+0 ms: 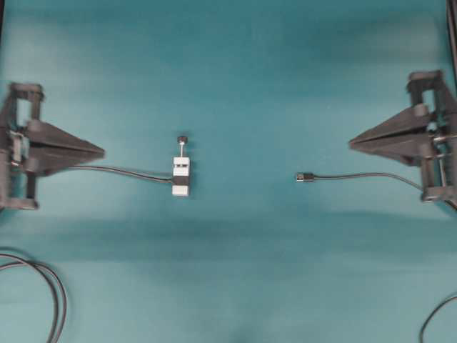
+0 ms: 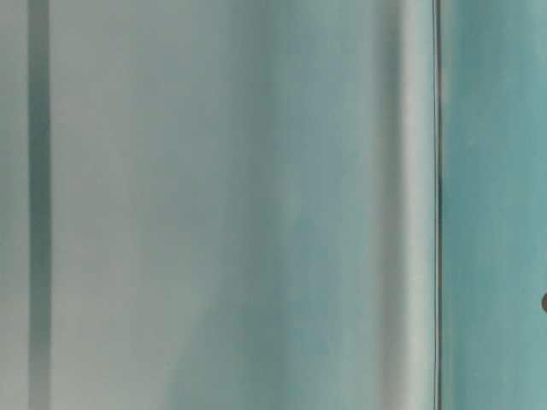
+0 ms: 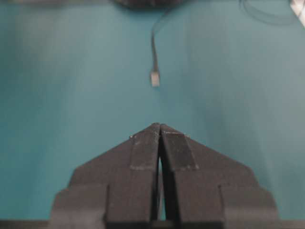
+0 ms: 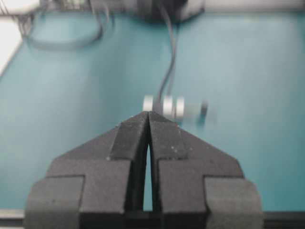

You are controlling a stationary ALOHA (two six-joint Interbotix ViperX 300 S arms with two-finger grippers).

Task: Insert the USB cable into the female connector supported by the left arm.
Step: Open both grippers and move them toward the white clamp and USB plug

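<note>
The female connector, a white block with a black band, lies flat on the teal table, its pin and black knob pointing to the far side and its cable tail running left. In the right wrist view the female connector shows blurred just beyond the fingertips. The USB cable lies to the right, its plug facing the connector across a wide gap; the plug also shows far ahead. My left gripper and right gripper are both shut and empty, well back from both parts.
Loose black cable loops lie at the near left corner and near right corner. More coiled cables sit by the far arm base. The table-level view shows pale teal with dark vertical lines and a small dark spot at the right edge.
</note>
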